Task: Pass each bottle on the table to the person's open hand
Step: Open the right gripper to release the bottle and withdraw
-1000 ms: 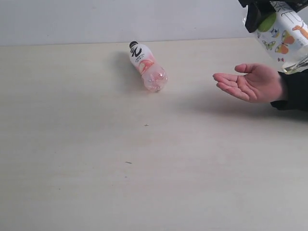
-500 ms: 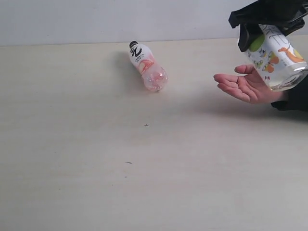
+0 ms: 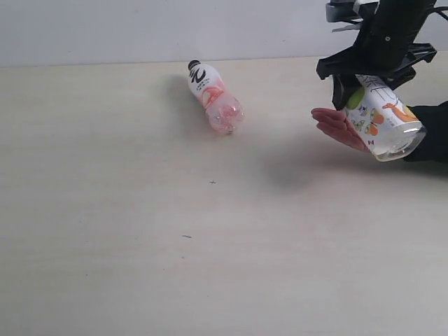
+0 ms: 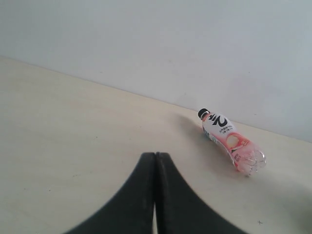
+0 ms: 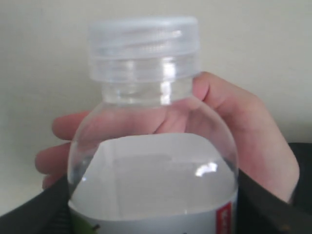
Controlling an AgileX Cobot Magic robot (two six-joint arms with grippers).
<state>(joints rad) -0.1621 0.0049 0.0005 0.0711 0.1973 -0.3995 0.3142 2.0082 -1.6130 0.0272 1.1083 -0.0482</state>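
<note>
I see the table [image 3: 140,245] as the biggest thing, pale beige and wide, passing under both claws, and a plain light wall [image 3: 140,28] stands behind it. My right claw [image 3: 371,80] hangs above the table's far right part and pinches a bottle with a white-green label [image 3: 383,120] around its upper body. The bottle is tilted, with its clear base lower than the claw and away from it. In the right wrist view the white cap [image 5: 144,36] is beyond the claw fingers [image 5: 44,209]. My left claw [image 4: 155,158] has its two black fingers pressed together with nothing between them, high over the table. Directly under the right claw is the person's open hand [image 3: 334,126], palm up. The held bottle stands in the way, so only the fingers show beside it. Through the clear plastic the palm seems very close behind the bottle, but I cannot tell if they touch. A black sleeve [image 3: 430,133] is at the wrist, just beside the bottle's base. The pink-labelled bottle [image 3: 213,96] lies on its side well apart from the right claw, past the person's fingertips, with nothing between them. It is also ahead of the left claw, black cap [image 4: 203,113] toward the wall. Two tiny dark specks [image 3: 212,182] mark the table nearer to the camera than both.
</note>
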